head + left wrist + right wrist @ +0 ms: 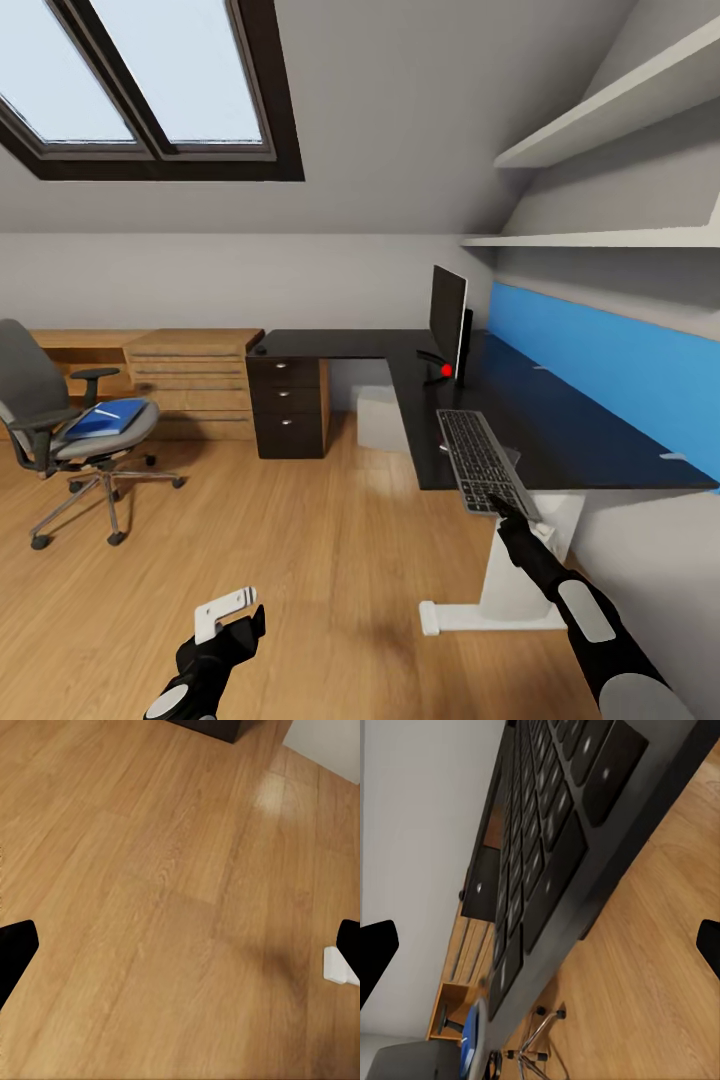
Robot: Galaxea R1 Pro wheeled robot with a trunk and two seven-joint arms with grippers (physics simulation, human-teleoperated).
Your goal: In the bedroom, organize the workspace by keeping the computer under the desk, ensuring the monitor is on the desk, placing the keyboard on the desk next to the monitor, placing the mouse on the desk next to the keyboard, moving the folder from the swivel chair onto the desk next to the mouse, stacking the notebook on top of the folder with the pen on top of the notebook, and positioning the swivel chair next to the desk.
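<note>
The desk [560, 420] is the landmark: an L-shaped black top with a blue back panel, white legs and black drawers [288, 405] under its far wing. The monitor [448, 318] stands upright on the desk near the inner corner, its screen edge-on to the head view. Nearer the robot, the keyboard [483, 462] lies on the desk with its near end jutting past the front edge. The right gripper [505, 508] is at that overhanging end; in the right wrist view the keyboard [547, 855] looms very close and the 2 fingers [376, 958] sit far apart at the frame edges, so they are spread wide and closed on nothing I can see. A pale grey box, the computer [380, 418], sits on the floor under the desk.

Well away from the desk, the swivel chair [60, 420] stands on the wooden floor [300, 540], with the blue folder [108, 418] on its seat and a thin white pen [104, 412] lying on top.

The left gripper [232, 620] hangs low over the floor, short of the desk, its fingers [15, 945] wide apart and holding nothing.
</note>
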